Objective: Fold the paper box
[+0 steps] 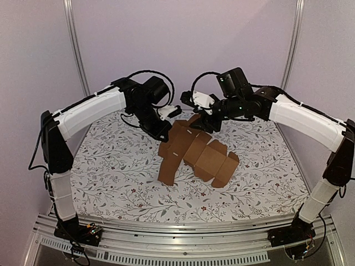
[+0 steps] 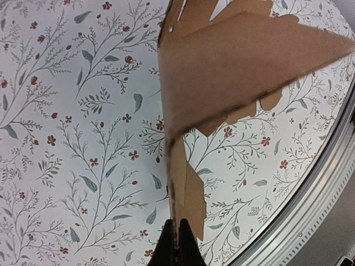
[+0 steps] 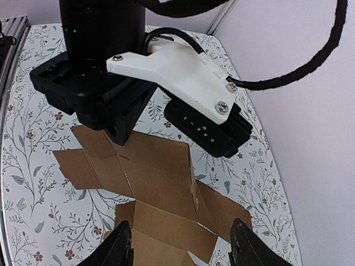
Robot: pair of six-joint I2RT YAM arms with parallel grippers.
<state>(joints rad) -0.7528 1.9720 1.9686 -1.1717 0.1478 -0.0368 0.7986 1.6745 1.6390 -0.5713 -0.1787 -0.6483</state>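
Near the middle of the top view, the paper box (image 1: 195,155) is lying as a partly unfolded brown sheet on the floral tablecloth (image 1: 111,172); its upper left edge is sitting raised off the cloth, and one panel is hanging down to the cloth at the lower left. At that raised edge the left gripper (image 1: 165,132) is pinching the cardboard, its dark fingers (image 2: 186,246) pressed together on the thin edge at the bottom of the left wrist view. Just beside it, the right gripper (image 3: 183,244) is hovering over the sheet's upper end; its fingers (image 3: 119,249) are standing spread apart, with a cardboard flap lying between them.
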